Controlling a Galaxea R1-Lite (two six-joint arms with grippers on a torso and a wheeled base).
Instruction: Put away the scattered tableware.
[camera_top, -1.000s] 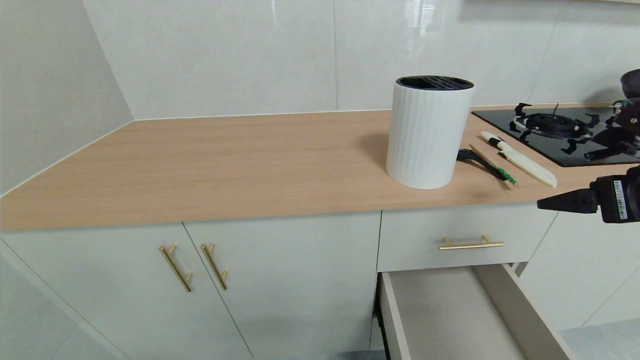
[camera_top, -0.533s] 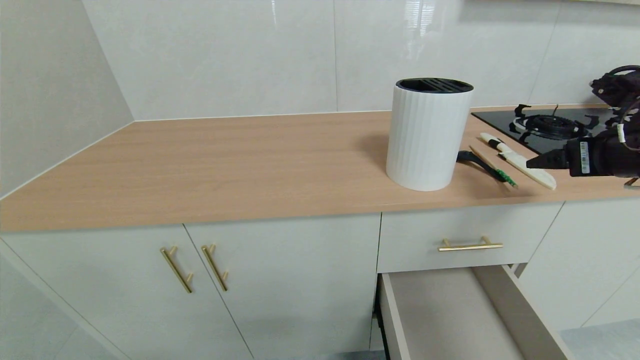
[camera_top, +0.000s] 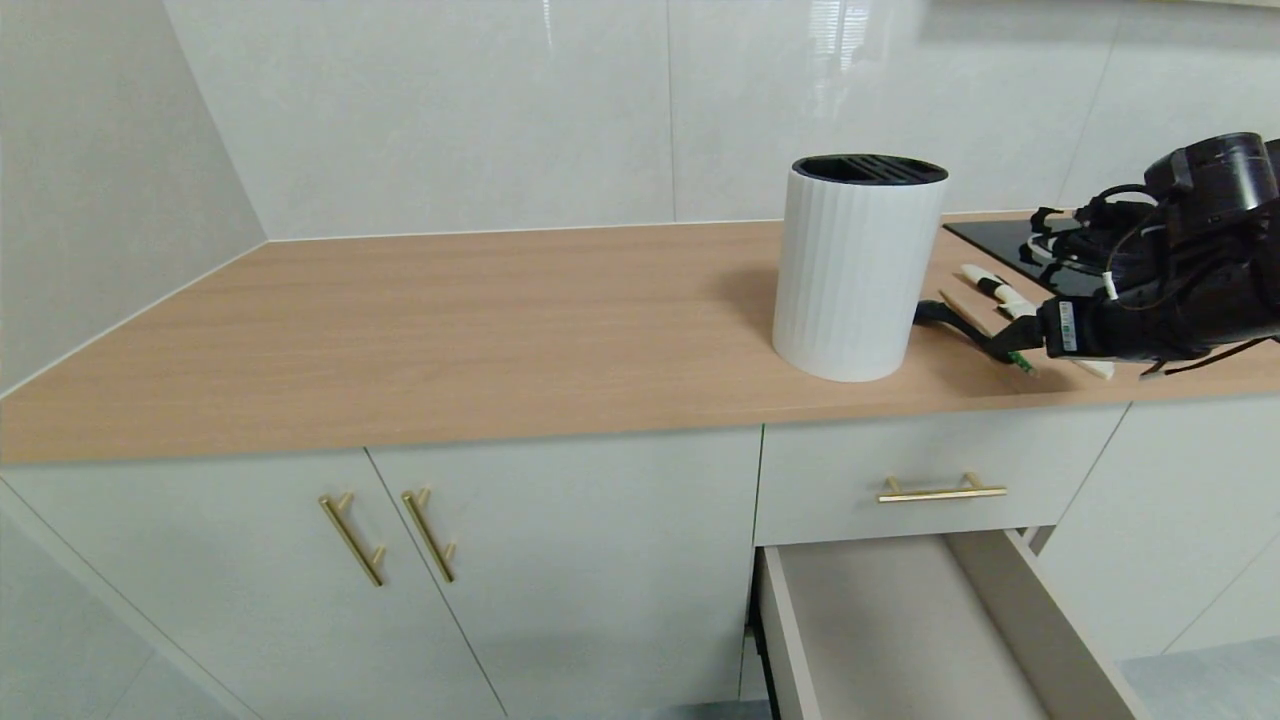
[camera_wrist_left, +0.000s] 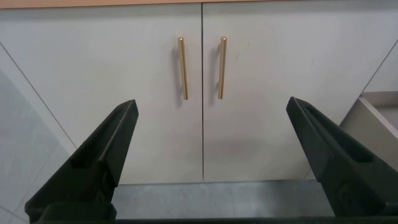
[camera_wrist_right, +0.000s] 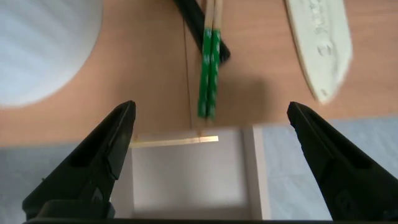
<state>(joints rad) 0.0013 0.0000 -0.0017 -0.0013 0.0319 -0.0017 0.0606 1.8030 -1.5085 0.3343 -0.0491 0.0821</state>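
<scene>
The right tool (camera_top: 1012, 350) has swung in over the scattered tableware. Its jaws are spread wide above the chopsticks (camera_wrist_right: 208, 74), so a first pickup looks close. The chopsticks, a pale wooden pair with green-banded ends, lie side by side near the counter's front edge against a black utensil (camera_top: 940, 314), between the white ribbed holder (camera_top: 855, 270) and a cream knife (camera_wrist_right: 318, 43). The drawer (camera_top: 900, 620) below stands open. The left tool (camera_wrist_left: 211, 155) is open, facing cupboard doors (camera_wrist_left: 124, 93).
</scene>
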